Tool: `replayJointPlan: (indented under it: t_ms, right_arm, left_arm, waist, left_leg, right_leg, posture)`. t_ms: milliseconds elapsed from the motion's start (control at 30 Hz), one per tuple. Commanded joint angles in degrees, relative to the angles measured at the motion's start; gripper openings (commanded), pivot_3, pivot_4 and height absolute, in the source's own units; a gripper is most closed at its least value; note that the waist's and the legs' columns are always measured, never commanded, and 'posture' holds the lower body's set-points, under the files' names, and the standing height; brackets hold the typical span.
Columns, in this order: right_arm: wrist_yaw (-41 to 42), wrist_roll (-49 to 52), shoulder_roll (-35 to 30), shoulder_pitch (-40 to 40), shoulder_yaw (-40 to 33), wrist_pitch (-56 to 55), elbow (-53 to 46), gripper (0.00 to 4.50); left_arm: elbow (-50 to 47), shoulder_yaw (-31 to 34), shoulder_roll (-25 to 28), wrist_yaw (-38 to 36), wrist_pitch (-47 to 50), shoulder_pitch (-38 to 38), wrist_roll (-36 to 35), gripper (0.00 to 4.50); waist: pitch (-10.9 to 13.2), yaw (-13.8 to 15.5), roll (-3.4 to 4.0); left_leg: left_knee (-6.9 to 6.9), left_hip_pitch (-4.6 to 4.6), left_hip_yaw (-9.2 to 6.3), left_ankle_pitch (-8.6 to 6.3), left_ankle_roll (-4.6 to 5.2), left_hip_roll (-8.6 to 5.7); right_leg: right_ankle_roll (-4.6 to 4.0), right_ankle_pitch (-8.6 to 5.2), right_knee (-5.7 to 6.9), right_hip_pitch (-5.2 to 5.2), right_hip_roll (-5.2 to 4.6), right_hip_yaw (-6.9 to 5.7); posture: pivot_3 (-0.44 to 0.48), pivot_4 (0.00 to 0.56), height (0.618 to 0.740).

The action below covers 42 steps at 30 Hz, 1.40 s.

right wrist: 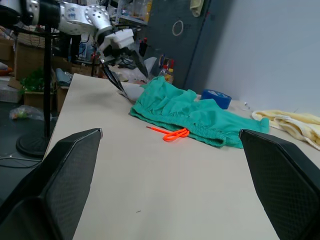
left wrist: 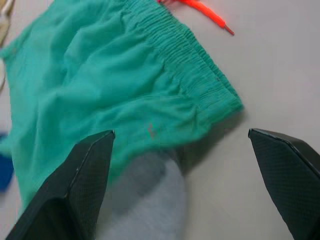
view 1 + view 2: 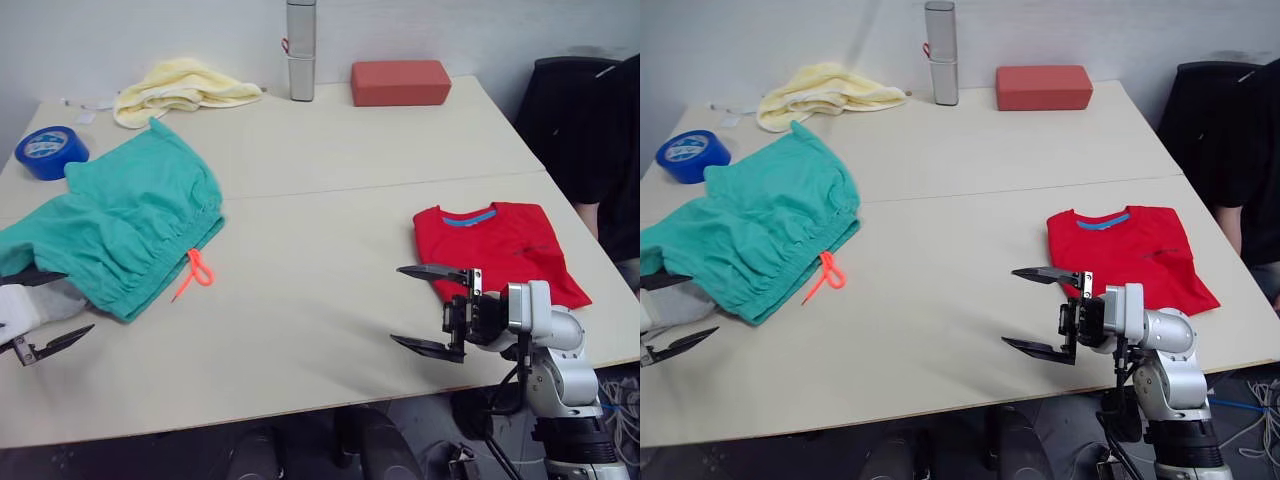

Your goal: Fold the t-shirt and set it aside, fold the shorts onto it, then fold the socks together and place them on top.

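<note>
T-shirt (image 3: 497,248) lies folded at table's right, so shorts step is in hand: my left gripper (image 3: 35,312) gapes empty at the shorts (image 3: 120,225) over a grey sock (image 2: 142,200), right gripper (image 3: 432,308) spread empty mid-table; next, grasp the waistband.

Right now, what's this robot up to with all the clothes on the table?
It is folding laundry. The red t-shirt already lies folded near the right hand, which hovers open over bare table. The teal shorts lie unfolded on the left, partly covering a grey sock. The left hand is open at that sock, holding nothing.
</note>
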Motion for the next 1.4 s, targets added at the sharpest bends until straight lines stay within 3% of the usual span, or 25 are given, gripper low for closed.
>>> replayJointPlan:
  t_ms: [33, 200, 333, 433, 667, 833, 933, 1133, 1400]
  right_arm:
    - [-2.21, 0.82, -0.85, -0.49, 0.24, 1.42, -3.80, 4.48]
    - [-5.36, 0.75, -1.21, -0.72, 0.85, 3.58, -6.64, 4.48]
    - [-7.14, 1.16, -2.25, -0.34, 0.99, 5.64, -9.72, 4.48]
    - [-8.30, 1.78, -3.34, -0.15, 0.33, 7.42, -11.24, 4.48]
    - [-9.18, 1.12, -2.96, -0.16, 0.21, 6.54, -9.94, 4.48]
    - [-8.86, 0.76, -2.98, -0.28, 0.35, 5.66, -9.31, 4.50]
    - [-8.61, 0.53, -3.53, 0.10, -0.32, 4.90, -8.71, 4.50]
    - [-7.57, 0.96, -4.39, 1.38, -1.57, 4.03, -7.75, 4.50]
    - [-7.43, 0.96, -6.15, 2.42, -3.95, 3.83, -6.77, 4.50]
  left_arm:
    - [9.07, -6.78, 3.48, 2.19, -11.02, -6.63, 6.59, 4.50]
    - [17.64, -16.48, 3.73, 3.98, -16.84, -17.74, 11.26, 4.50]
    - [21.21, -22.53, 3.31, 4.23, -18.92, -22.36, 14.21, 4.50]
    - [23.43, -23.77, 4.30, 2.13, -20.93, -22.91, 11.97, 4.50]
    - [29.76, -29.05, 1.46, 9.59, -21.91, -29.60, 18.50, 4.50]
    - [31.17, -30.99, -2.71, 7.49, -20.56, -31.08, 15.64, 3.00]
    - [29.68, -29.29, -4.06, 3.41, -18.66, -30.48, 9.71, 2.03]
    - [15.67, -26.08, -8.46, -2.96, -6.47, -29.80, -4.04, 0.20]
    - [-11.05, -27.59, -14.10, -1.46, 19.05, -33.13, -12.75, 0.06]
  waist:
    - [0.00, -0.33, 0.00]
    - [-0.01, -0.39, -0.02]
    - [-0.07, -0.21, -0.13]
    - [-0.07, -0.23, -0.13]
    - [-0.11, 0.06, -0.13]
    - [-0.16, 1.02, 0.08]
    - [-0.18, 1.34, 0.05]
    - [-0.25, 1.65, -0.18]
    - [-0.30, 1.46, -0.41]
  left_leg:
    - [0.01, -0.05, 0.08, -0.01, -0.08, 0.06]
    - [0.08, -0.06, 0.63, -0.03, -0.29, 0.02]
    - [0.22, -0.06, 1.36, -0.02, -0.30, 0.02]
    - [0.26, 0.06, 1.43, 0.01, -0.33, 0.02]
    - [0.30, 0.23, 1.39, 0.08, -0.19, 0.02]
    - [0.27, 0.52, 1.38, 0.31, -0.18, -0.07]
    - [0.26, 0.62, 1.31, 0.38, -0.17, -0.13]
    - [0.28, 0.53, 1.32, 0.45, -0.04, -0.24]
    - [0.82, 0.09, 1.23, 0.47, -0.39, -0.14]
  right_leg:
    - [-0.03, -0.02, -0.01, -0.08, 0.09, 0.01]
    - [-0.04, -0.08, 0.11, -0.37, 0.39, -0.06]
    - [-0.04, -0.09, 0.49, -0.69, 0.47, 0.26]
    - [-0.04, -0.09, 0.68, -0.75, 0.49, 0.45]
    - [-0.23, -0.10, 1.05, -0.77, 0.57, 0.59]
    - [-0.33, -0.06, 1.34, -0.68, 0.58, 0.76]
    - [-0.40, -0.11, 1.39, -0.62, 0.35, 0.87]
    - [-0.29, -0.04, 1.46, -0.64, 0.20, 0.82]
    - [-0.24, -0.03, 1.51, -0.71, 0.30, 0.98]
  posture:
    - [0.000, 0.150, 0.740]
    - [0.000, 0.150, 0.740]
    - [0.000, 0.150, 0.740]
    - [0.000, 0.150, 0.740]
    - [0.000, 0.150, 0.740]
    - [0.000, 0.150, 0.740]
    - [0.000, 0.150, 0.740]
    - [0.000, 0.150, 0.740]
    - [0.000, 0.150, 0.740]
